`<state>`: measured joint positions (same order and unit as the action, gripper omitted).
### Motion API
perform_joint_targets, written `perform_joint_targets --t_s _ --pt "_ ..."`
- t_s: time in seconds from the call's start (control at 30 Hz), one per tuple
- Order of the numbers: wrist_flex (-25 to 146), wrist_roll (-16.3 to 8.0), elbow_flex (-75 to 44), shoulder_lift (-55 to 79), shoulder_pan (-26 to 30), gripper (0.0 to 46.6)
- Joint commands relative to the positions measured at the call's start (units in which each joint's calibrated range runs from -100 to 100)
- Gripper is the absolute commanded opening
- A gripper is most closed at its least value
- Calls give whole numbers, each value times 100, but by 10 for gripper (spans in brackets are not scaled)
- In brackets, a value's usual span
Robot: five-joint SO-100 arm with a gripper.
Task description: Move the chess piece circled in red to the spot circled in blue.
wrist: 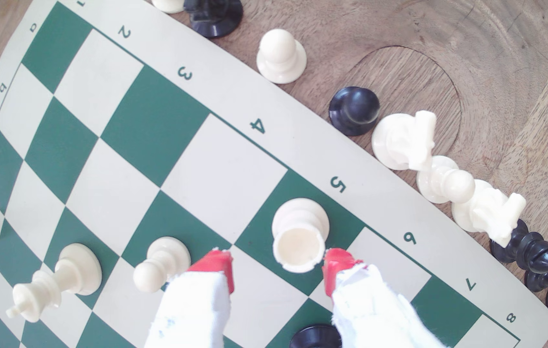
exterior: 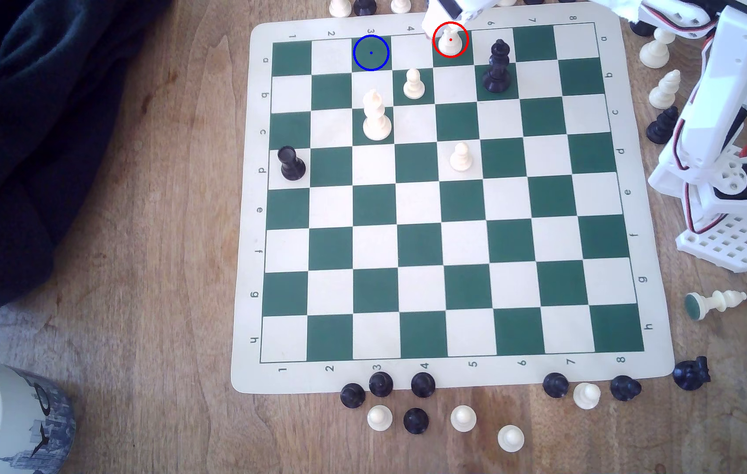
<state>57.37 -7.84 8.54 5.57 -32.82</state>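
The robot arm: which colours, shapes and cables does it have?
The arm is white plastic with a perforated grid base, red and black cables and red clips. The pincer has red tips; its fingers are wrapped in frayed white tape.

- Exterior view: the gripper point(exterior: 451, 16) is cut off by the top edge, covering the far rim of the chess piece point(exterior: 450, 42).
- The mug point(exterior: 2, 417) is cropped at the lower left corner.
- Wrist view: a black piece point(wrist: 316, 336) is half hidden behind a padded finger at the bottom edge.
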Motion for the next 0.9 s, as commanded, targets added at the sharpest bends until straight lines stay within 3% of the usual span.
perform_joint_targets --t_s 0.0,0.87 --pt "-61 24 -537 -82 -62 150" --pt "-381 68 -600 385 -7 128"
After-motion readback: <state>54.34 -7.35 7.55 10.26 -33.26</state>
